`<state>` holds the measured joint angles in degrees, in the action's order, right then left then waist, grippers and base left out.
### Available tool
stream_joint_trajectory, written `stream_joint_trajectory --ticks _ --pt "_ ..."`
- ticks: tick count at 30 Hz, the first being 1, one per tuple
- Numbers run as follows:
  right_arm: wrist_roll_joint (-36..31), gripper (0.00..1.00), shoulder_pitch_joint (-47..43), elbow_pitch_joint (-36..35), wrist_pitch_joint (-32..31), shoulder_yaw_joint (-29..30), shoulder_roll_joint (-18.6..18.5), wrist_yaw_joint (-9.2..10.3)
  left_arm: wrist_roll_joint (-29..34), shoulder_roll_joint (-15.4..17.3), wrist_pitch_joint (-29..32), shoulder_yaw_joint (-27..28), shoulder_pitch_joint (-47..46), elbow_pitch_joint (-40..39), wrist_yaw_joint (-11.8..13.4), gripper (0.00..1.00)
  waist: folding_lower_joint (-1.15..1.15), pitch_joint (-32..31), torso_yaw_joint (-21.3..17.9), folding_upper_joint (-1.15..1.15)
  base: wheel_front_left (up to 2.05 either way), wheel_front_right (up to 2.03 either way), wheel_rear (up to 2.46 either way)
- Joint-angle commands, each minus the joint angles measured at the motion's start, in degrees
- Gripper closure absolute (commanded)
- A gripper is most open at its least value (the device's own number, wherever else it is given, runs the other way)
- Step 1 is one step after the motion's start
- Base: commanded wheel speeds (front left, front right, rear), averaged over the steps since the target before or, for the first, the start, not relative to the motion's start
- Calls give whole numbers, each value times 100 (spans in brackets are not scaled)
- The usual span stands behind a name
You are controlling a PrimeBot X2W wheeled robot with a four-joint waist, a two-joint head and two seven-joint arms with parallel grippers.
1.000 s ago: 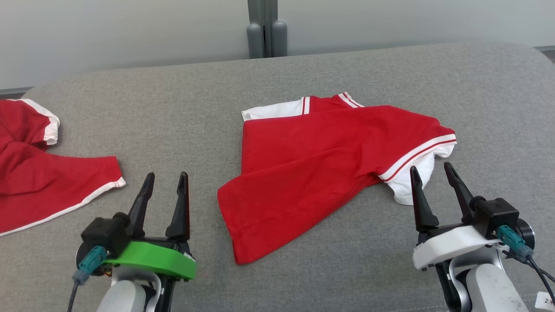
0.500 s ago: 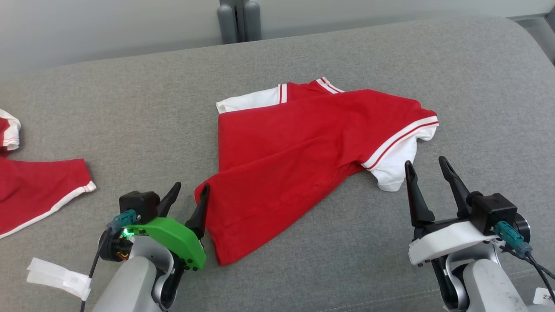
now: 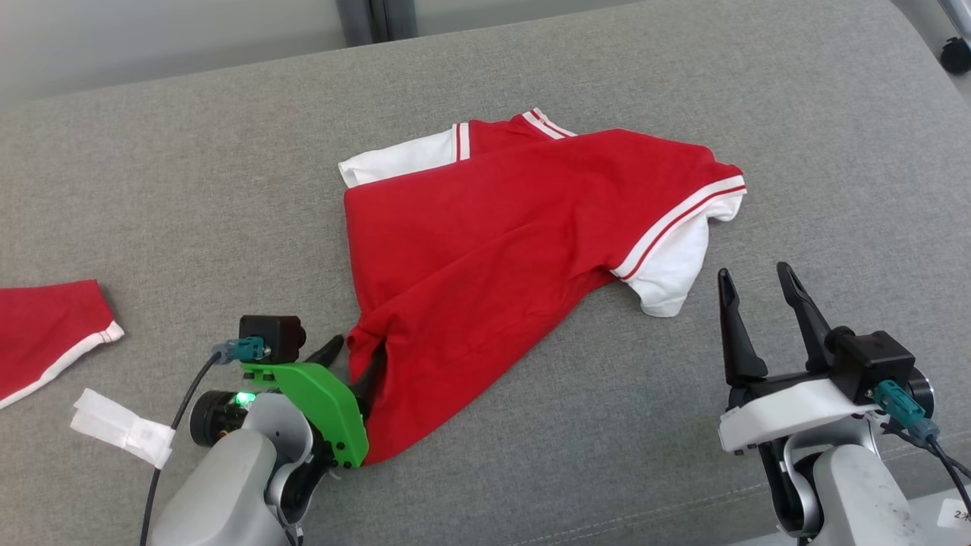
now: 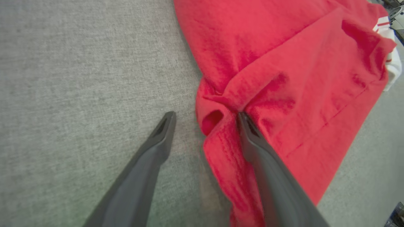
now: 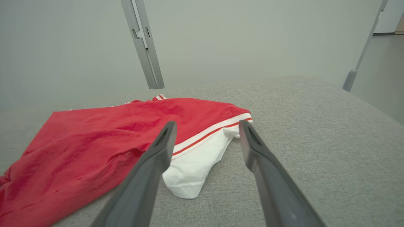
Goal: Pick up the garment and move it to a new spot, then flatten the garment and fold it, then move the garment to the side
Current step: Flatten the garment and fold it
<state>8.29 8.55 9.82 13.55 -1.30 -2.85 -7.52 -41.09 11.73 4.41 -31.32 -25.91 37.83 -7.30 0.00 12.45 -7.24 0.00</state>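
Red tee with white sleeves is the **garment** [image 3: 516, 227], lying crumpled around the middle of the grey fabric-covered table [image 3: 683, 91].

**Head view:** the left tool [image 3: 355, 356] is down at the garment's near-left corner, fingers apart, and the cloth there is bunched up against it. The right tool [image 3: 755, 273] hovers off to the right, fingers spread wide, close to the white sleeve [image 3: 675, 265] but not touching it. A second red garment [image 3: 45, 326] pokes in at the far left edge, well apart from the first. There's also a white strip [image 3: 121, 428] on the table near the left arm.

**Left wrist view:** the left tool [image 4: 205, 115] is spread wide. One finger sits over bare table [image 4: 79, 63] and the other presses into the garment [image 4: 284, 63]. A rumpled fold of the hem sits between them, and nothing is pinched.

**Right wrist view:** the right tool [image 5: 207, 123] is apart and empty, pointing across the table [image 5: 315, 142] at the garment [image 5: 110, 132]. The white sleeve [image 5: 192, 167] lies just past its fingers. A grey post [image 5: 143, 44] stands against the wall behind.
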Motion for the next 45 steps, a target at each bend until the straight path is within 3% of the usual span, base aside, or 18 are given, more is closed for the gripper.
stream_joint_trajectory --ticks 1,2,3,4,5,6,12,16,25,26,27,28,33,38,45 --pt "25 0 61 11 35 8 -7 5 -86 32 143 -151 53 35 -28 0 0 6 13 0 0 0 0" --pt "25 0 67 13 40 8 -7 6 -136 84 199 -243 36 -25 -28 0 0 12 21 0 0 0 0" --pt "25 0 74 15 46 3 -8 6 -184 116 236 -318 29 -68 -28 9 0 19 27 0 0 0 0" --pt "29 0 82 16 55 0 -8 6 -229 157 223 -393 17 -128 -28 60 0 28 34 0 0 0 0" --pt "31 0 89 18 58 -5 -8 6 -250 190 172 -452 2 -184 -28 90 0 36 38 0 0 0 0" --pt "34 0 100 23 65 -11 -8 5 -289 222 130 -507 -25 -237 -29 100 0 47 44 0 0 0 0" --pt "49 0 147 25 82 -29 -8 6 40 375 -706 -469 -393 -109 -1 100 0 130 68 0 0 0 0" --pt "6 0 190 12 78 -20 -8 5 334 464 -1452 -353 -736 118 201 100 0 190 86 0 0 0 0" --pt "-30 0 255 -8 34 -105 -9 6 321 514 -1804 -133 -1334 814 162 100 0 288 86 0 0 0 0" --pt "-25 0 257 -3 29 -116 -8 5 302 493 -1828 -103 -1358 887 150 72 0 289 89 0 0 0 0" --pt "-23 0 256 1 27 -117 -9 6 288 475 -1847 -81 -1376 938 140 16 0 287 94 0 0 0 0" --pt "-24 0 253 7 27 -115 -9 6 267 452 -1874 -52 -1394 980 142 0 0 282 104 0 0 0 0" --pt "-50 0 216 24 12 -64 -9 6 278 356 -1969 217 -1152 820 97 0 0 187 208 0 0 0 0" --pt "-93 0 155 -17 -18 10 -9 6 721 214 -1957 1167 -431 -408 180 0 0 47 341 0 0 0 0" --pt "-143 0 33 -26 -60 53 -8 5 1743 -278 -1954 2235 803 -2031 53 0 0 -236 495 0 0 0 0"
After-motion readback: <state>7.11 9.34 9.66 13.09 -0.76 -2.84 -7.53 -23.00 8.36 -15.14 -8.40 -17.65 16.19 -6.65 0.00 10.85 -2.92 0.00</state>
